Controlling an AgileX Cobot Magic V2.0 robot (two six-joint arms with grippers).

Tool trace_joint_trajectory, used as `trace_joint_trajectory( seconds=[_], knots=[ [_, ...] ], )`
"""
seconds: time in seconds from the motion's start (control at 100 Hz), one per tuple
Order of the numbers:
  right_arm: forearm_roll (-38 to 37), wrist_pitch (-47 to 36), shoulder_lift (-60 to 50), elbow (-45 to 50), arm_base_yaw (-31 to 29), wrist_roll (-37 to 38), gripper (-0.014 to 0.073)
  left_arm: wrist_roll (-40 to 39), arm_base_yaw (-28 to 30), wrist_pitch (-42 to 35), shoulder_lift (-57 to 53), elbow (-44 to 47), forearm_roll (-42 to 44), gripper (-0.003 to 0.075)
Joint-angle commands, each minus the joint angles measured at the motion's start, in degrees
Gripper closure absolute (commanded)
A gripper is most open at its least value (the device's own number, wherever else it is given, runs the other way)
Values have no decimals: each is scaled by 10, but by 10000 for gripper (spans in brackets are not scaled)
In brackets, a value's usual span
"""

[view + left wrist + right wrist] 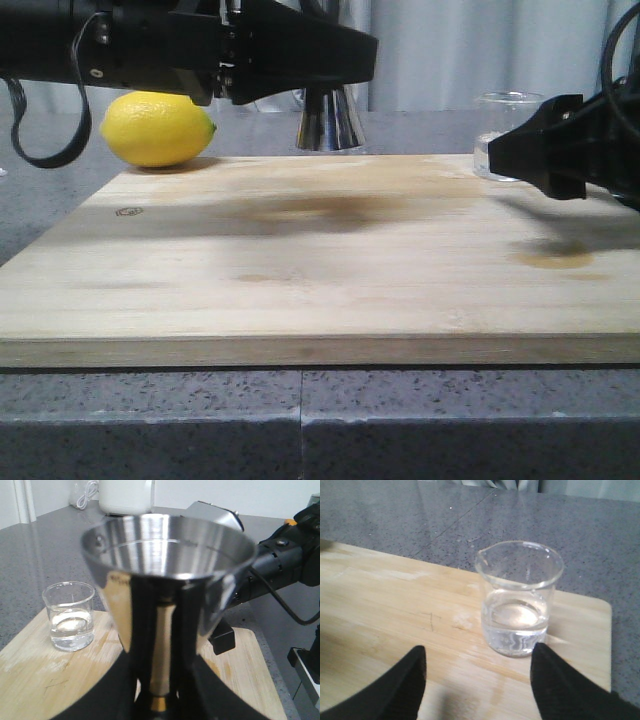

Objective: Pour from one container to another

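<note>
From my seat, the front camera shows a lemon (pixel 157 128) at about ten o'clock on the scene, lying on the grey counter (pixel 40 215) just behind the far left corner of the wooden board (pixel 320 260). Next to it, at about eleven to twelve o'clock, my left claw (pixel 160 680) reaches in from the left and is pinching the steel jigger (pixel 167 585) at its narrow waist; the left wrist camera shows the dark fingers (pixel 200 690) pressed against both sides of the stem, with the gold band between them. The jigger stands upright, its wide mouth open toward the camera, and in the front view only its flared lower cone (pixel 330 120) shows under the arm, at the board's far edge; I cannot tell whether it rests on the surface or hangs just above it.

Moving right, the board's middle carries a dark shadow and a small brownish stain near three o'clock. At about two o'clock, on the far right corner of the board, stands the glass beaker (pixel 519 597), upright, holding clear liquid to under half its height, pouring lip facing left in the right wrist camera. My right claw (pixel 477 680) is spread wide, its two black fingers (pixel 395 690) short of the beaker and not gripping it
</note>
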Motion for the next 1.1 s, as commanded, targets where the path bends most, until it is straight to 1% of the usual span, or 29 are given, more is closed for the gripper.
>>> trace_joint_trajectory(
  seconds=[0.0, 0.21, 0.33, 0.42, 0.63, 1.09],
  knots=[
    [-5, -54, -3, -14, -3, 2, 207, -9, -5, -119, -30, -13, -20, 739],
    [8, -37, -3, -14, -4, 2, 199, -10, -5, -119, -30, -13, -14, 739],
    [10, -27, -3, -14, -21, 2, 145, -10, -5, -119, -30, -13, -14, 739],
    [10, -18, -3, -14, -34, 2, 121, -10, -5, -119, -30, -13, -14, 739],
    [-24, -28, -3, -15, -35, 9, 121, -10, -5, -119, -30, -13, -14, 739],
    [-25, -76, 2, -15, -35, 12, 121, -10, -5, -119, -30, -13, -8, 739]
  ],
)
